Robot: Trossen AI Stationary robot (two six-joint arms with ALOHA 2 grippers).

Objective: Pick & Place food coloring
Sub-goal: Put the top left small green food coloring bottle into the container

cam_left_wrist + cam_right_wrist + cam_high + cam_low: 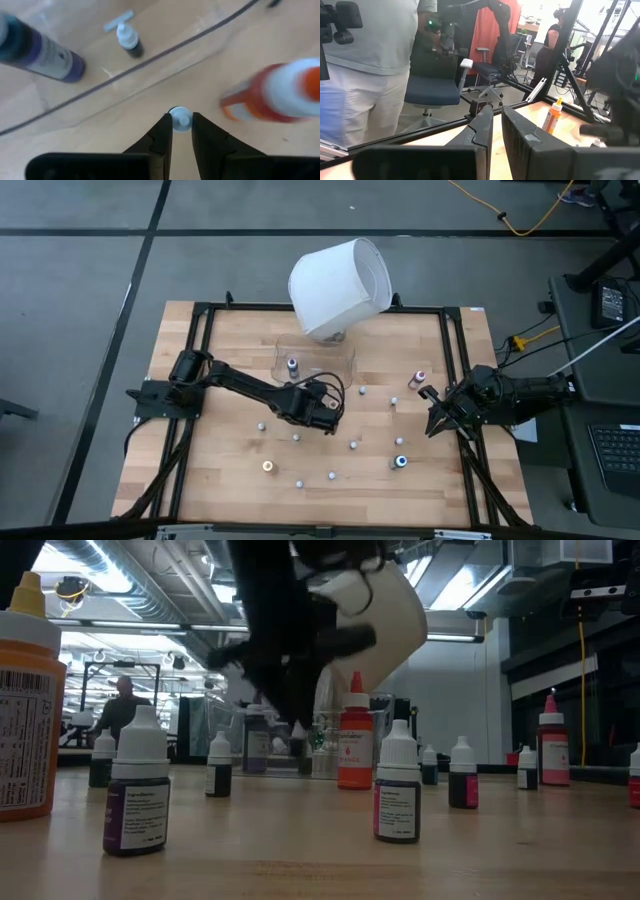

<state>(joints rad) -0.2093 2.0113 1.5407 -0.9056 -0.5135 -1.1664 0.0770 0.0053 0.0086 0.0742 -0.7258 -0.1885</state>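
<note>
Several tiny food coloring bottles stand scattered on the wooden table (230,470). Among them are an orange-capped one (268,466), a blue-capped one (400,461) and a pink-capped one (420,377). My left gripper (179,131) reaches down at the table's middle (328,408), shut on a small white-capped bottle (179,120). An orange bottle (280,97) stands close beside it. A purple bottle (292,365) stands in the clear tray (345,355). My right gripper (435,418) waits shut at the table's right edge, holding nothing. My left gripper pinches the white cap (180,114) of the small bottle between its two fingertips, slanting down from above. The cap's tip points up toward the wrist, so the bottle stands upright below the fingers. Its body is hidden under the cap. Whether it is clear of the table I cannot tell.
A big white lampshade (340,285) lies tilted at the table's far edge, behind the tray. A black frame (452,350) runs round the table. In the low view a large orange bottle (25,710) and two dark bottles (137,785) (398,785) stand near the front edge.
</note>
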